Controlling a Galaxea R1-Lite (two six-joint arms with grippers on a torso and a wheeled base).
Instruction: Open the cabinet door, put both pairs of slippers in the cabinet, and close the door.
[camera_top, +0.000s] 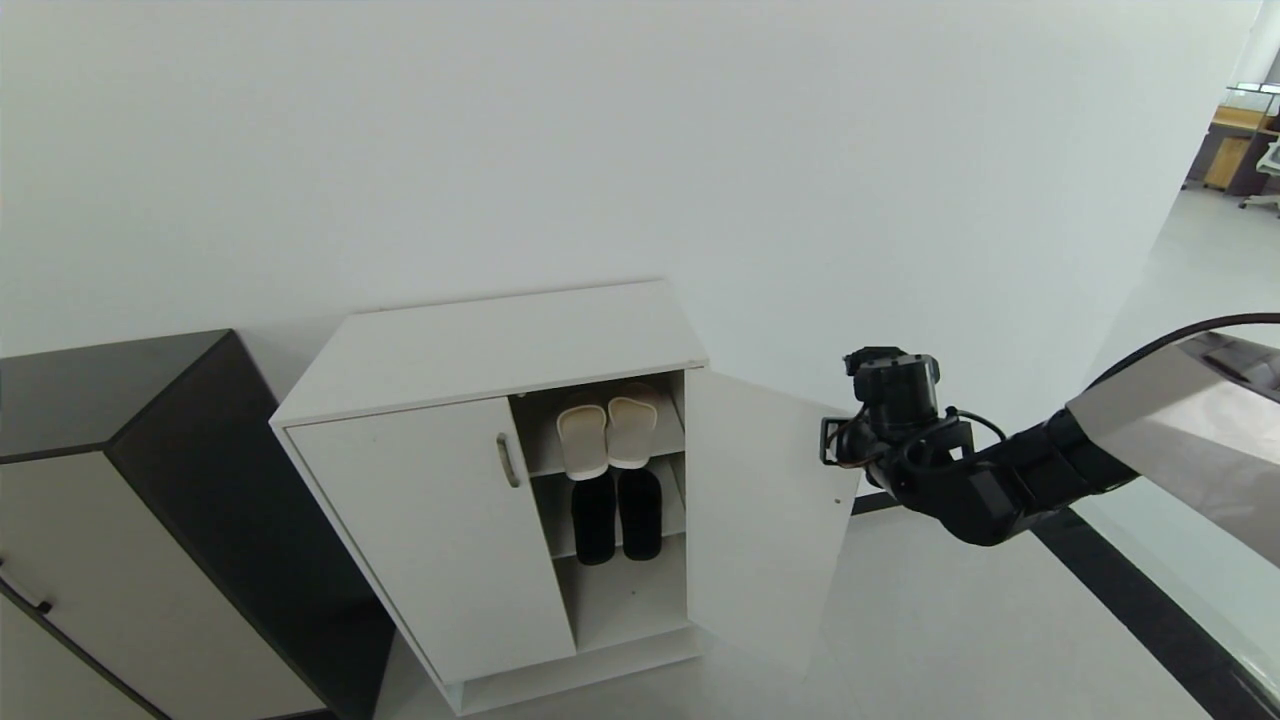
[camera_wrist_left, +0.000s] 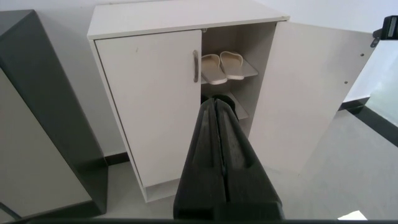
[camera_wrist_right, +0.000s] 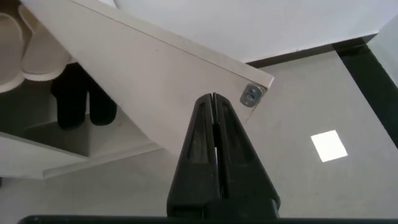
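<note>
Two pairs shelved — white slippers (camera_top: 608, 430) above black slippers (camera_top: 617, 515), door (camera_top: 765, 510) open

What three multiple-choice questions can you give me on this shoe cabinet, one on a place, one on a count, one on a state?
1. Where do the black slippers lie?
A. top shelf
B. middle shelf
C. floor outside
2. How many pairs are in the white cabinet?
A. one
B. three
C. two
3. How does the right-hand door stand?
A. open
B. shut
C. removed
Answers: 1 B, they sit one shelf below the cream slippers; 2 C, one cream and one black pair show; 3 A, it stands wide, exposing the shelves.
</note>
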